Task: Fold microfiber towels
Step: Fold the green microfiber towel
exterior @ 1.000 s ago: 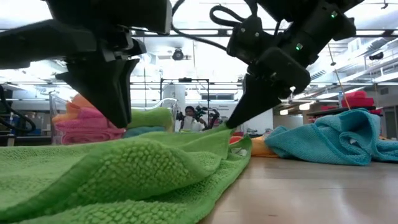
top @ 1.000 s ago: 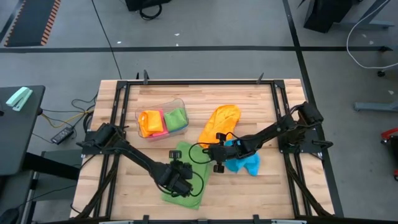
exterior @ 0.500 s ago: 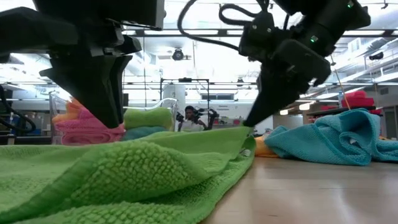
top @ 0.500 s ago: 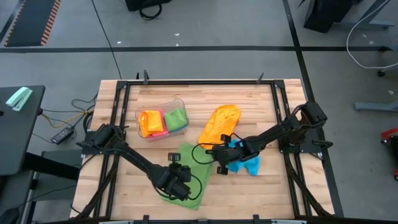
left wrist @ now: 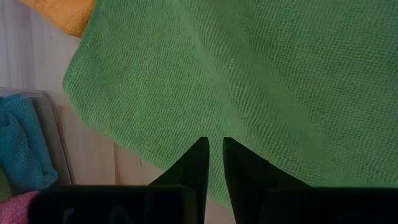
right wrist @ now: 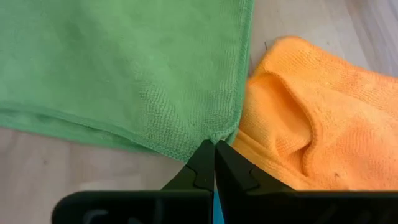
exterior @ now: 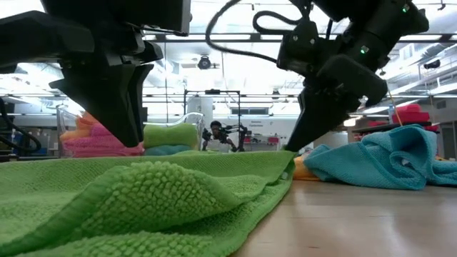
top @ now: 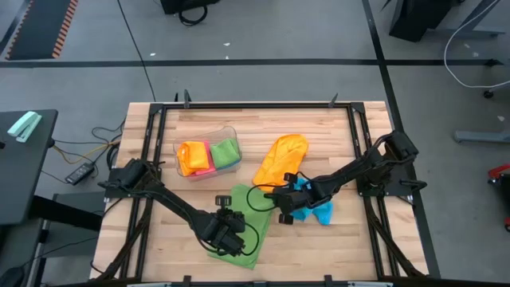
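A green microfiber towel (top: pixel 241 201) lies spread on the wooden table, with only my right gripper shut on it. My left gripper (left wrist: pixel 214 144) is just over its near-left part, and my right gripper (right wrist: pixel 214 145) is at its far-right corner, next to a crumpled orange towel (top: pixel 281 158). A sky blue towel (top: pixel 312 210) lies bunched to the right, under the right arm. In the low view the green towel (exterior: pixel 164 193) fills the foreground, rumpled near the camera. My left gripper hovers just over the green towel a little in from its near-left edge (left wrist: pixel 186 163), with cloth showing in the narrow gap between the fingers. The fingers slant down from the near left. The towel lies on the table below them. My right gripper pinches the towel's far-right corner (right wrist: pixel 217 134) at its fingertips. It slants down from the table's right. The corner is raised slightly (exterior: pixel 288 149), and the cloth runs taut from it toward the left gripper.
A clear plastic tub (top: pixel 209 153) at the far left holds folded orange, pink and green towels. Black frame rails (top: pixel 255 104) run along the table's edges. Bare wood lies at the near right (top: pixel 335 247).
My right gripper has moved toward the table's right edge with the green towel's corner. The cloth between the two grippers has been drawn flatter and tauter, while the part under my left gripper has stayed in place.
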Available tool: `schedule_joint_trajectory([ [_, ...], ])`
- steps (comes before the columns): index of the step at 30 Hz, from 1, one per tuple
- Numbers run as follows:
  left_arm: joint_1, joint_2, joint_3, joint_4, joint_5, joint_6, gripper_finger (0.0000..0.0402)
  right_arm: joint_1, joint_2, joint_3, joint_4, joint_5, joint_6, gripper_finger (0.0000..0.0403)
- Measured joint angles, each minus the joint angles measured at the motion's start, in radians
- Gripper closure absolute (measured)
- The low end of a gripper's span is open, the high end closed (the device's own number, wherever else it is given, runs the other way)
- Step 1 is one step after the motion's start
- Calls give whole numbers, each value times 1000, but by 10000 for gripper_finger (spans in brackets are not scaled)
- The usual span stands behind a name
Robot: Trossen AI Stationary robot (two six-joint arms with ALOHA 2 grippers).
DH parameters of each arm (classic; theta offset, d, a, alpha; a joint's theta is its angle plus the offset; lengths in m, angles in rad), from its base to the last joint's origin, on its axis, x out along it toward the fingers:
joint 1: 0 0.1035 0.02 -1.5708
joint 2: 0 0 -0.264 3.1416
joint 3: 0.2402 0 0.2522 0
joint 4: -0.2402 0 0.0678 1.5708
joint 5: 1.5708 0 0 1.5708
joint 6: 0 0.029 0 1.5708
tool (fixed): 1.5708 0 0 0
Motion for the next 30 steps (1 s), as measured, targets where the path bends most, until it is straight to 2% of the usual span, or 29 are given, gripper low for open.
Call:
schedule_joint_trajectory([
  [8,0,0,0,7,23,6,336,1,26,-1,24,-1,-35,380],
  [19,-36,0,0,15,102,14,339,22,-11,0,-75,-12,5,258],
  [23,-62,0,0,39,113,63,338,28,-73,0,-103,-11,20,233],
  [27,-83,0,0,103,126,112,334,68,-106,0,-23,-2,-46,229],
  [30,-92,0,0,129,127,121,334,105,-83,0,114,0,-128,230],
])
